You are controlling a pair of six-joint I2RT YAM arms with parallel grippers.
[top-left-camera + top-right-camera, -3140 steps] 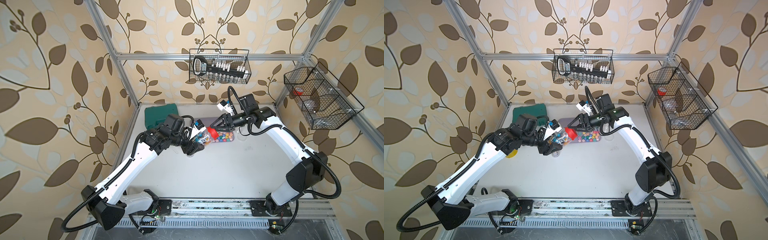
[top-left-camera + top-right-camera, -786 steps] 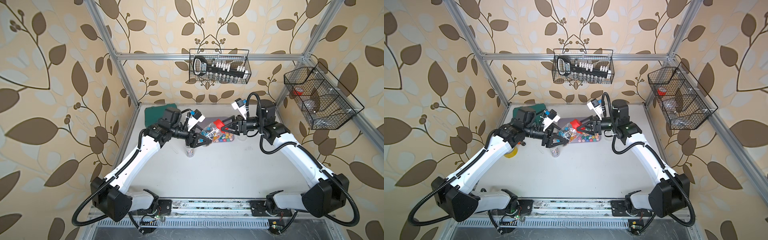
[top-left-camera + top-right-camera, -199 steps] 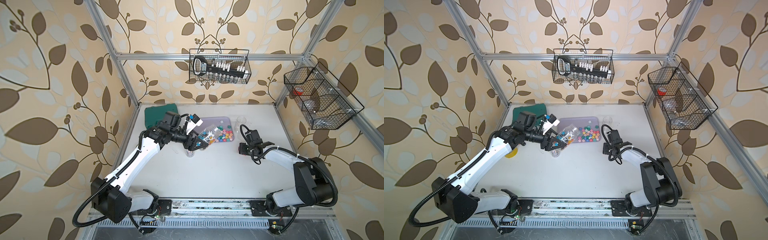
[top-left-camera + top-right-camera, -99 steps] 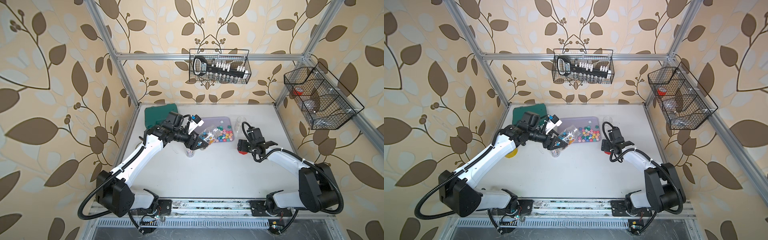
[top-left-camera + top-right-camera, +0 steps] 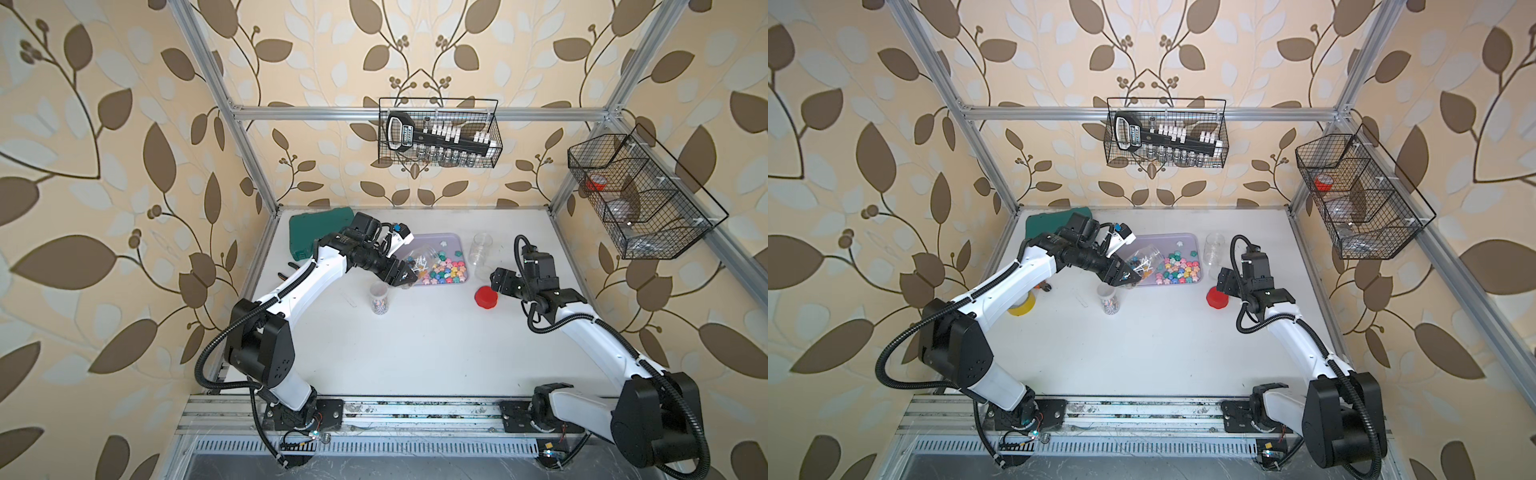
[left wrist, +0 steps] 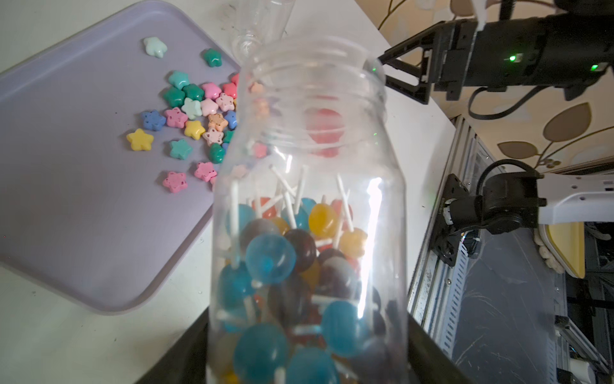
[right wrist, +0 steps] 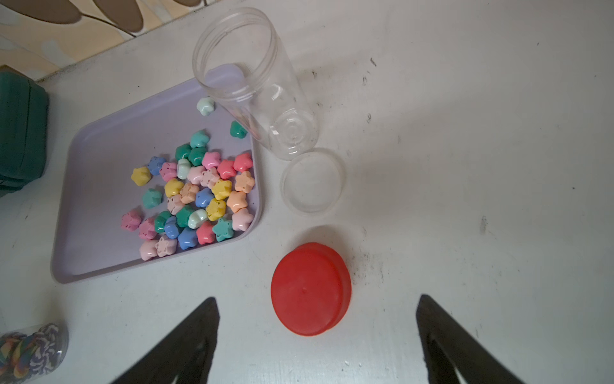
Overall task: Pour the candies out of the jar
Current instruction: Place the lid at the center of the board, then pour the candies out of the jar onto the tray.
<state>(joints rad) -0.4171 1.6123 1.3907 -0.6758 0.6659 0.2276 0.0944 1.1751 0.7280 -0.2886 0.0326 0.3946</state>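
Left gripper (image 5: 405,276) has its two black fingers (image 6: 186,359) squeezed on the bottom end of the lollipop jar (image 6: 309,186), one on each side. It holds the jar up off the big white table (image 5: 415,353). Right gripper (image 7: 316,297) has its fingers spread wide and holds nothing. It hangs low over the table, well apart from the left gripper.

Just in front of the left gripper lies the purple tray (image 7: 99,173). The lollipop jar is see-through plastic with a wide, round, open mouth. It is tipped over, and its mouth points away from the left gripper, out over the tray. The red lid (image 7: 310,289) lies flat on the table just in front of the right gripper's open fingers, not touching them.

The lollipops (image 6: 270,259) are round balls, blue, yellow, orange and dark brown, on thin white sticks. They sit piled in the end of the jar nearest the left gripper. Little star candies (image 7: 199,189) in pink, green, blue, yellow and peach lie in a heap on the tray, past the jar's mouth.
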